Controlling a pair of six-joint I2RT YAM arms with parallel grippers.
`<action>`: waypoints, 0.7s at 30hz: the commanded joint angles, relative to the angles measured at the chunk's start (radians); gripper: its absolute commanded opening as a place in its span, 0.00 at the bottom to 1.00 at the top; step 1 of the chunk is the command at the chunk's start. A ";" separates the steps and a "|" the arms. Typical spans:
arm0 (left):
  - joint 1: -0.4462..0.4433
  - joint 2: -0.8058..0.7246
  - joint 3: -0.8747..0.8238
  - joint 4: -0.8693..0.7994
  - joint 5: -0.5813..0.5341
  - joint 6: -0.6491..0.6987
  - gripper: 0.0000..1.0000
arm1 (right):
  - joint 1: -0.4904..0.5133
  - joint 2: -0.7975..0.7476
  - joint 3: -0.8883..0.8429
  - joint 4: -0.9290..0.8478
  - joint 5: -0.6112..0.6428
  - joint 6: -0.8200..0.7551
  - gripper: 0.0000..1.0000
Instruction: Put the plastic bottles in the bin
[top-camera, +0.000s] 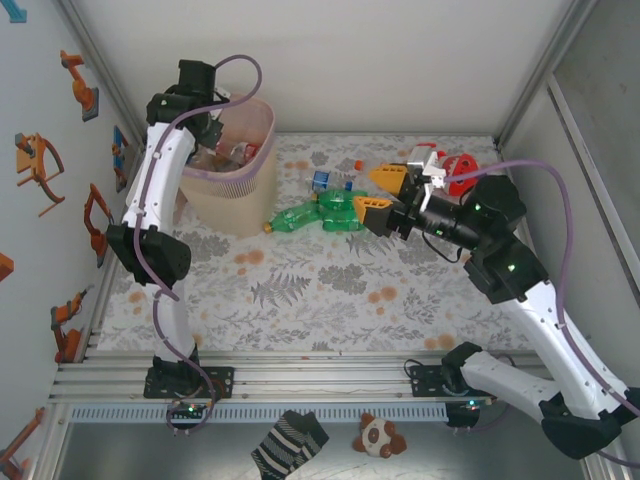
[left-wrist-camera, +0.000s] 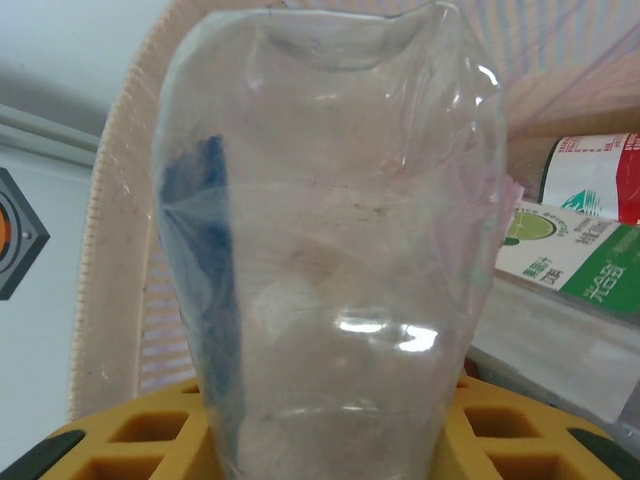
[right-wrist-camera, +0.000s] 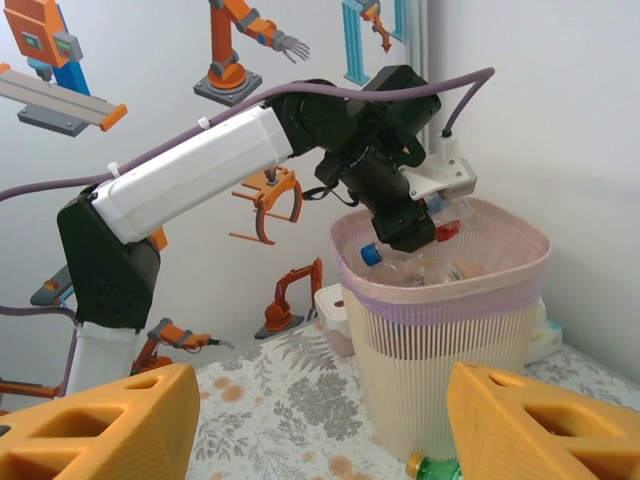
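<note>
The floral surface (top-camera: 300, 290) carries the bin (top-camera: 228, 205) at its far left. The left gripper (right-wrist-camera: 412, 222) hangs over the bin's mouth, jaws pinching a crumpled clear bottle (left-wrist-camera: 330, 250); letting go looks like the step in hand there. The right gripper (top-camera: 378, 195) sits high near the middle of the surface, jaws spread wide and empty.

Its coming move turns on what lies ahead of those jaws, toward the bin. The nearer green bottle (top-camera: 343, 208) is well below them, clear of any contact. The farther green bottle (top-camera: 298, 218) lies on its side, long axis across the surface, orange cap toward the bin's foot. The right arm is plainly the nearer one. A blue-labelled bottle (top-camera: 325, 181) lies just beyond.

The left wrist view shows the grip itself and the labelled bottles (left-wrist-camera: 585, 230) inside the bin. The right wrist view shows how the left gripper stands above the rim, while the overhead view gives the green bottles' lie
</note>
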 joint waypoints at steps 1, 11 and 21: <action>0.033 0.047 -0.018 -0.106 0.020 -0.037 0.41 | 0.005 -0.013 0.018 0.002 0.017 -0.016 0.66; 0.076 0.129 -0.018 -0.162 0.146 -0.075 0.41 | 0.005 -0.008 0.017 0.001 0.015 -0.016 0.66; 0.087 0.205 -0.005 -0.180 0.217 -0.094 0.45 | 0.006 -0.008 0.020 -0.003 0.018 -0.018 0.66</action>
